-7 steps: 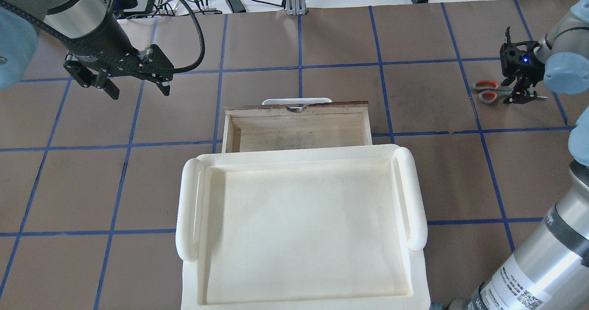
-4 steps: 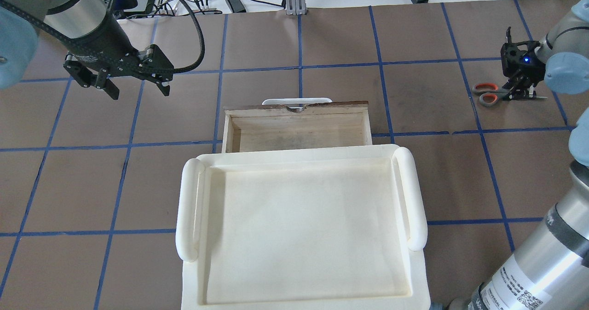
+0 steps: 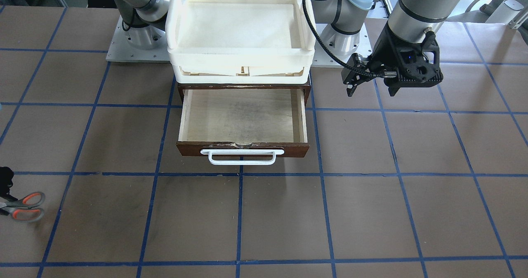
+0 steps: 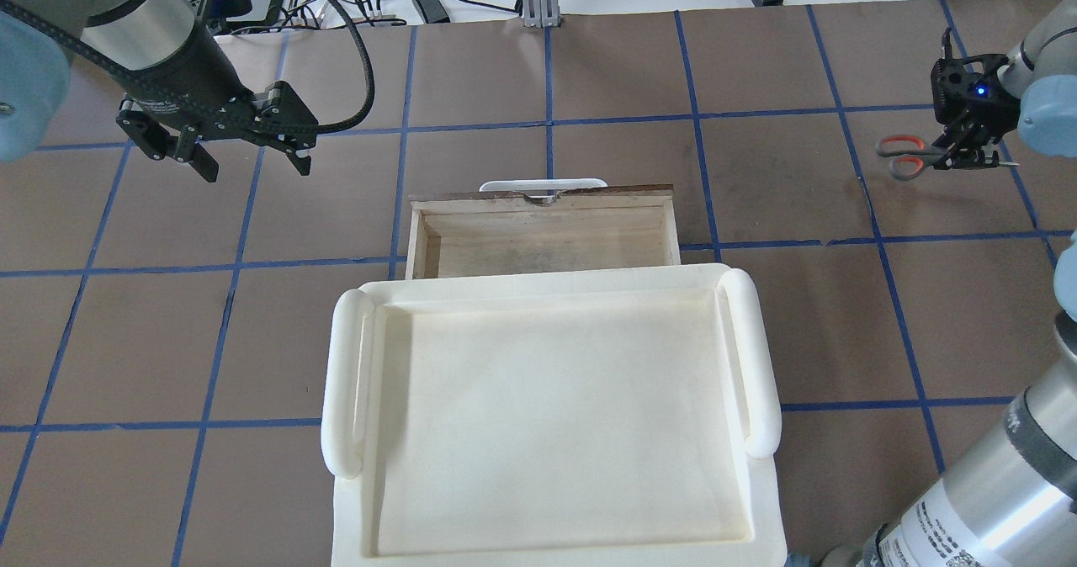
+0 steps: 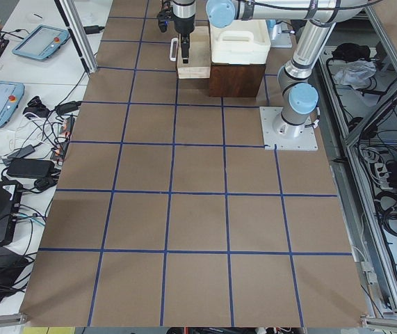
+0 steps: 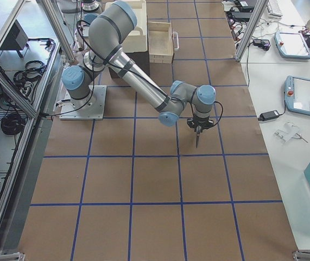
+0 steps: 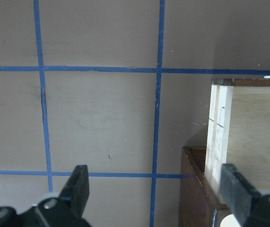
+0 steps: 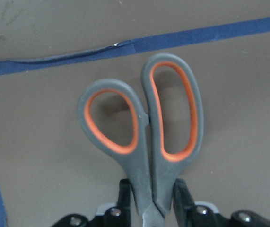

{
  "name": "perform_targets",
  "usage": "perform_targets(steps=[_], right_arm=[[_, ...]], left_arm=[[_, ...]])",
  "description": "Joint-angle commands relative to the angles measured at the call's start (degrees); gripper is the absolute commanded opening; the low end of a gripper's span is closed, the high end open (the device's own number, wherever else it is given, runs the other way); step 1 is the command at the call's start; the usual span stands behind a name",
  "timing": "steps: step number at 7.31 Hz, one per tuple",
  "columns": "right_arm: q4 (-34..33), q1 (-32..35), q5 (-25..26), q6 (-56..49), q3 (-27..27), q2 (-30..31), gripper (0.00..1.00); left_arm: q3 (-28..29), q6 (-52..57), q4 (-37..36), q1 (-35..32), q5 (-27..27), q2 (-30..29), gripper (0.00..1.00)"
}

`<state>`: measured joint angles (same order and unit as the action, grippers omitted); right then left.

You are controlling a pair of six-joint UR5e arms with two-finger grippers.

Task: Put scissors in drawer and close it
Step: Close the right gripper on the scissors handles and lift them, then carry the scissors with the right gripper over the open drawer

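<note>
The right gripper (image 4: 968, 142) is clamping the scissors (image 4: 904, 155) just behind their 2 handle loops at the upper right of the overhead frame, loops pointing left, well apart from the drawer (image 4: 543, 205), which is standing open at center. The left gripper (image 4: 252, 166) is hovering at upper left, jaws spread wide, empty.

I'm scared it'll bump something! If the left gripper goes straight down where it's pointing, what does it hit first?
Probably the bare table. The left gripper points down beside the open drawer; one finger looks near its side wall, though depth is unclear.
</note>
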<state>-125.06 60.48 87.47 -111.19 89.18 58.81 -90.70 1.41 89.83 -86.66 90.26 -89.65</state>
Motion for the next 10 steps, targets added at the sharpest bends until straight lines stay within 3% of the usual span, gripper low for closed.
perform_targets(steps=[1, 4, 6, 8, 10], right_arm=[[7.26, 0.77, -0.37, -0.25, 0.12, 7.17, 0.00], [19.92, 8.75, 0.60, 0.71, 0.38, 19.82, 0.00], [26.34, 15.42, 0.51, 4.72, 0.47, 25.01, 0.00], [30.83, 25.60, 0.68, 14.48, 0.38, 28.20, 0.00], [30.41, 35.54, 0.25, 21.26, 0.47, 27.42, 0.00]], left_arm=[[0.00, 0.00, 0.00, 0.00, 0.00, 0.00, 1.00], [0.00, 0.00, -0.09, 0.00, 0.00, 0.00, 1.00], [0.00, 0.00, -0.09, 0.00, 0.00, 0.00, 1.00], [0.00, 0.00, 0.00, 0.00, 0.00, 0.09, 1.00], [0.00, 0.00, 0.00, 0.00, 0.09, 0.00, 1.00]])
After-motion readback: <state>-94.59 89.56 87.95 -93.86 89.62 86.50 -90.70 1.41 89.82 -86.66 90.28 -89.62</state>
